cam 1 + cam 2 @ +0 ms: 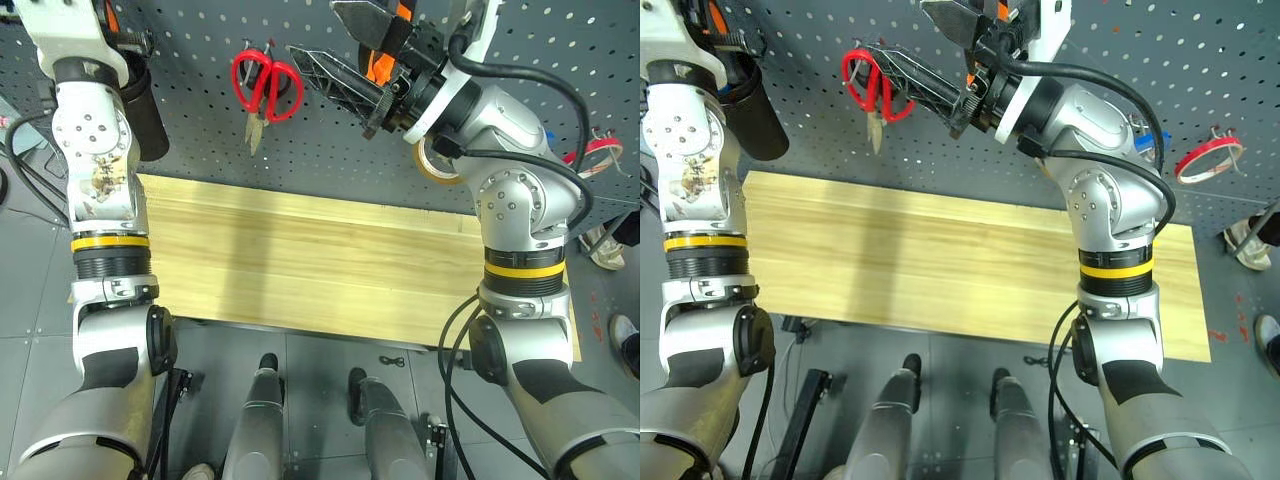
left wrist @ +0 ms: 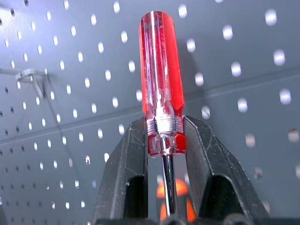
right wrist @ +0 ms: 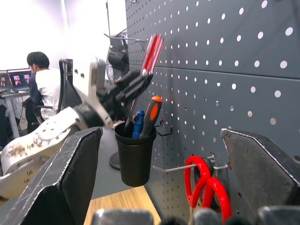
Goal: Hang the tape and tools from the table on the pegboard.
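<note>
My left gripper (image 2: 164, 126) is shut on the slim screwdriver (image 2: 161, 65), just below its clear red handle, close to the grey-blue pegboard (image 2: 243, 56). In the right wrist view the screwdriver (image 3: 152, 51) hangs tilted above a black cup (image 3: 136, 161). The red-handled scissors (image 1: 267, 85) hang on a hook. My right gripper (image 1: 313, 27) stands open and empty beside them, pointing left along the board. Behind it show the orange-and-black pliers (image 1: 377, 63). A sliver of blue (image 1: 1153, 140) peeks from behind my right arm; I cannot tell if it is the tape. The table (image 1: 300, 260) lies bare below.
The black cup holds an orange screwdriver (image 3: 153, 112) and a blue one (image 3: 138, 123). A yellow tape roll (image 1: 437, 165) and a red ring (image 1: 1208, 158) hang at the board's right. An empty hook (image 2: 30, 75) juts out near the held screwdriver. A person (image 3: 42, 89) sits at a far desk.
</note>
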### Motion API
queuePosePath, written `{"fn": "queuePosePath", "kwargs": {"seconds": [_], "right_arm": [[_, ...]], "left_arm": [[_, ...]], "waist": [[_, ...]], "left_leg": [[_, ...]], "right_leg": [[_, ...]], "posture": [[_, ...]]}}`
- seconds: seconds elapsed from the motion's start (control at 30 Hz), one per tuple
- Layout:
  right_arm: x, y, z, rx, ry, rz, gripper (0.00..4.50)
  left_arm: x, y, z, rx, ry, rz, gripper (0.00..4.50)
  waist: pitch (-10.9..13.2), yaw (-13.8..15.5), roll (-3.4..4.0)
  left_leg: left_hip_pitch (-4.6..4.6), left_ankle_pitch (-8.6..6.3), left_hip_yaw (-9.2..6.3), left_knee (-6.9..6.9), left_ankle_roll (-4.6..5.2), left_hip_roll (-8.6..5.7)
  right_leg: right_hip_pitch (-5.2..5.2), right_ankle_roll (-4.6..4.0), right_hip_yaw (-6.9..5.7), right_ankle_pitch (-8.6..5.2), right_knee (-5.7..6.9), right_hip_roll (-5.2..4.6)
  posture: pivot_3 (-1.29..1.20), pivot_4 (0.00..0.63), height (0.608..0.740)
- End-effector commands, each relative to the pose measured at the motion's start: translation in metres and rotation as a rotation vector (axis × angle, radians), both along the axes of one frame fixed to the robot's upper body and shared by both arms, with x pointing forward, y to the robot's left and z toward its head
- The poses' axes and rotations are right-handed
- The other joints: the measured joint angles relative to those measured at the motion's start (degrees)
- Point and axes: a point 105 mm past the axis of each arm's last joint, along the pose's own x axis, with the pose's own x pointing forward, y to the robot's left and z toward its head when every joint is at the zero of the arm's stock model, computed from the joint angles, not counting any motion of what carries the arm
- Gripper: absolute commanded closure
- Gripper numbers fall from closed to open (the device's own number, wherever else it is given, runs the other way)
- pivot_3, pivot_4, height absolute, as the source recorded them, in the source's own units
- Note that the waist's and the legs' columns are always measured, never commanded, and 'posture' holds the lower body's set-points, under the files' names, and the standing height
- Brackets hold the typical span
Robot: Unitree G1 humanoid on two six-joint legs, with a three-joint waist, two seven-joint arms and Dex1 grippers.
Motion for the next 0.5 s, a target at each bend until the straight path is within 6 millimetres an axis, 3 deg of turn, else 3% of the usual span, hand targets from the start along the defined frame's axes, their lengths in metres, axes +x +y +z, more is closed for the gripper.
{"fn": "queuePosePath", "kwargs": {"seconds": [0.03,0.23,0.5], "right_arm": [[-0.011,-0.004,0.007,0.008,-0.07,-0.001,0.0],[-0.008,-0.004,0.003,-0.001,-0.067,-0.008,0.0],[-0.006,-0.026,-0.029,-0.117,-0.021,-0.055,0.0]], "left_arm": [[-0.011,0.001,0.01,-0.003,-0.064,0.002,2.85],[-0.015,0.002,0.011,0.002,-0.062,-0.009,0.05],[-0.023,-0.012,-0.004,0.082,0.061,-0.152,0.01]], "waist": [[0.0,0.01,0.0],[-0.01,-0.05,-0.01],[-0.11,0.14,-0.02]], "left_leg": [[0.0,0.0,0.0,0.01,0.0,0.0],[0.01,0.05,-0.01,0.05,0.03,0.0],[0.01,0.1,-0.02,0.05,-0.03,0.0]], "right_leg": [[0.0,0.0,0.0,0.0,0.04,0.0],[-0.03,-0.02,0.0,0.01,0.21,0.0],[-0.03,-0.03,0.0,0.02,0.25,0.0]], "posture": [[0.18,0.291,0.74],[0.19,0.288,0.74],[0.21,0.302,0.74]]}}
